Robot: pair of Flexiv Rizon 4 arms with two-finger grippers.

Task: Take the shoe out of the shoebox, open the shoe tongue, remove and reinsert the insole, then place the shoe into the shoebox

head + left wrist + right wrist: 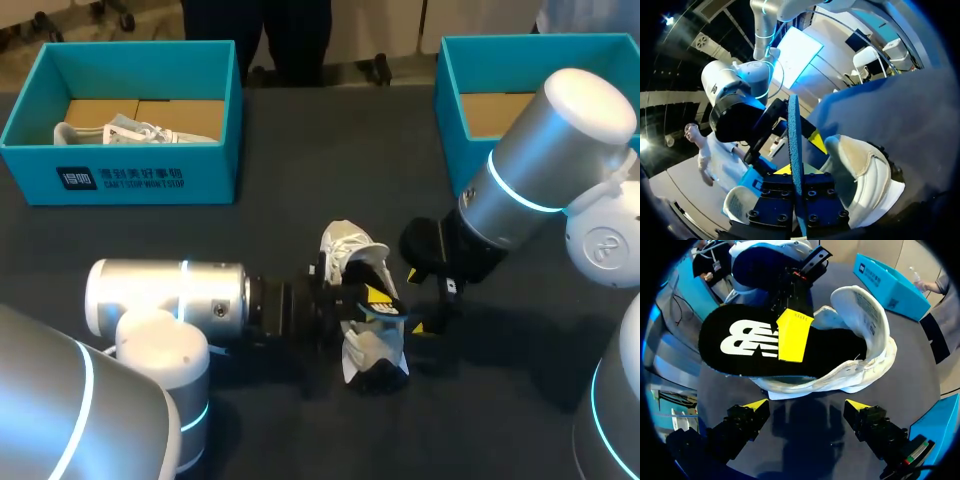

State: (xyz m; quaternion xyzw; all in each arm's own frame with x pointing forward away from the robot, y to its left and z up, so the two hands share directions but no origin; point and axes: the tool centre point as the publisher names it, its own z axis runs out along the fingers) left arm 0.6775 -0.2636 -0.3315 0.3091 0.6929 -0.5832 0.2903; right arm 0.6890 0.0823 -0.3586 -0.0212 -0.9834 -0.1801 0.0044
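My left claw [377, 302] is clamped on the insole [740, 340]. In the left wrist view the insole stands edge-on between the two fingers, one yellow tip pressed flat against each face. In the right wrist view one of those tips sits on the insole's black top side, next to the white logo. The insole's far end is tucked into the opening of the shoe [350, 245] and the rest sticks out over the heel, toward the near edge.

The shoe is white and lies on the desk [300, 200] around its middle, somewhat toward the near edge. Its opening is turned up.

My right claw [807, 407] is spread wide with nothing in it. It hangs just beside the shoe, with its fingers pointed at the shoe's side, and I see dark desk surface in the gap between them.

Along the far edge of the desk, a teal shoebox [120, 170] sits near the left corner with a second light shoe [130, 130] lying inside it. Another teal shoebox [455, 120] sits near the right corner, partly hidden behind my right arm. Both are well apart from the shoe I'm working on.
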